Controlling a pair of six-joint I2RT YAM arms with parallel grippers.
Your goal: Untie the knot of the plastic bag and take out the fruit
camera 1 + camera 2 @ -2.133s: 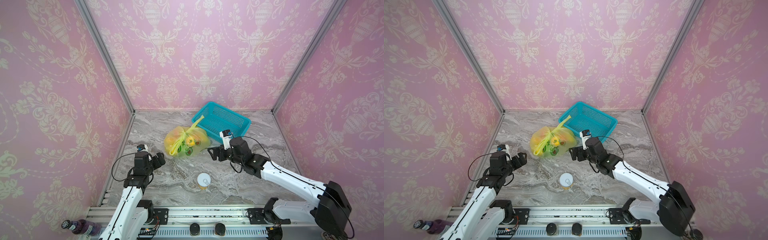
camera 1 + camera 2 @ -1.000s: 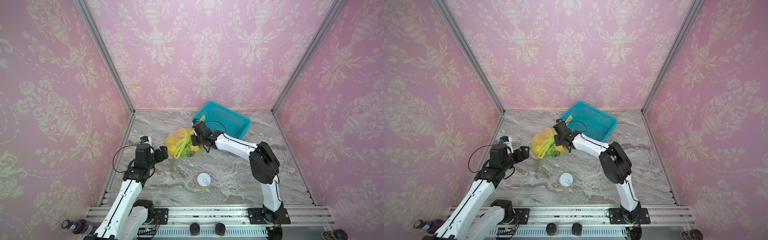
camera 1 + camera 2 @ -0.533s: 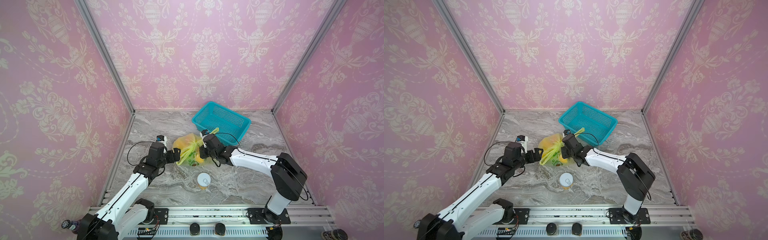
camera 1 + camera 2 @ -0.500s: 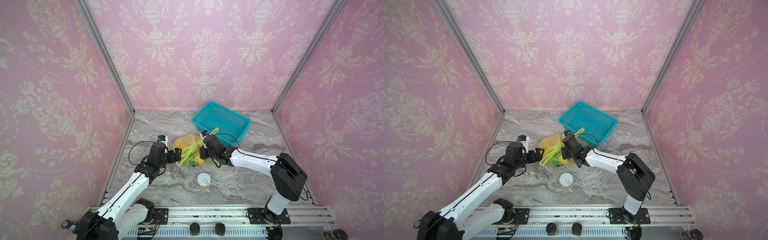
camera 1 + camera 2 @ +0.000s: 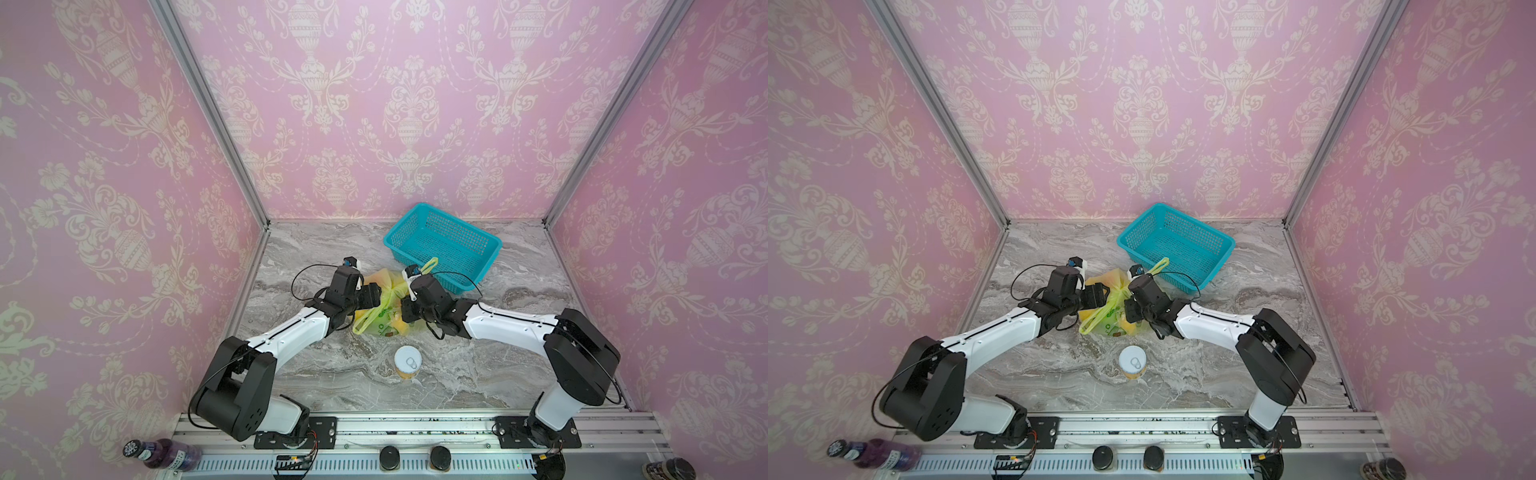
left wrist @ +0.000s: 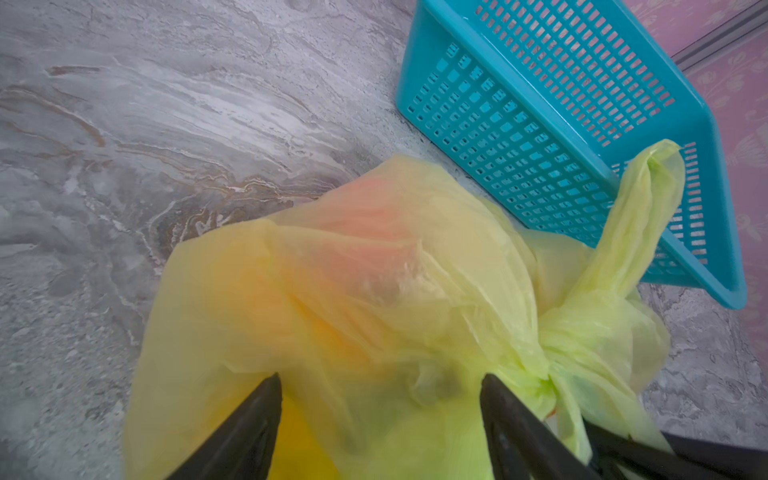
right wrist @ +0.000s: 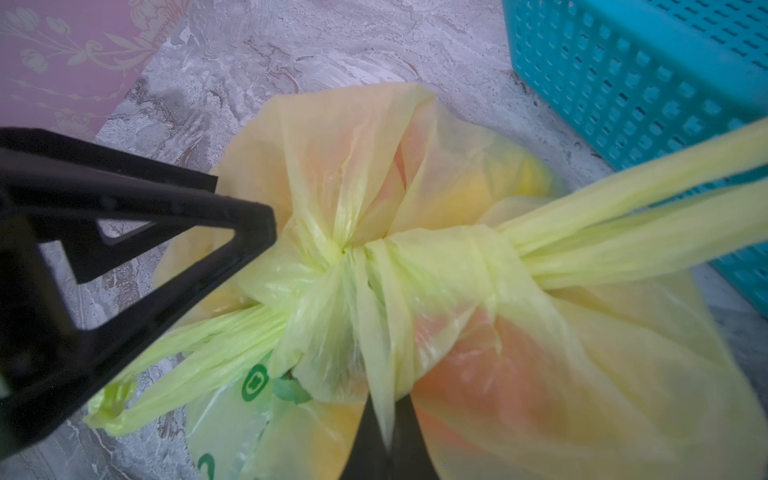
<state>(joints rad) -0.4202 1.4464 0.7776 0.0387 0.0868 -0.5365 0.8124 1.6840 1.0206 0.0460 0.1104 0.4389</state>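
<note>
Yellow knot [image 7: 415, 266] is being loosened: right hand [image 7: 386, 428] is clamping its strip [image 7: 380, 365], left hand [image 6: 380, 384], fingers [image 6: 257, 415] apart, is straddling the bag [image 6: 374, 257], likely to brace it.

Pink damask walls [image 5: 415, 83] enclose a grey marble floor [image 5: 332, 374].

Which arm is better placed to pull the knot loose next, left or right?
Right, probably. The right gripper is shut on a strip coming out of the knot, so it can pull. The left gripper stands open around the body of the plastic bag, beside the knot, so it is better suited to steadying it.
</note>
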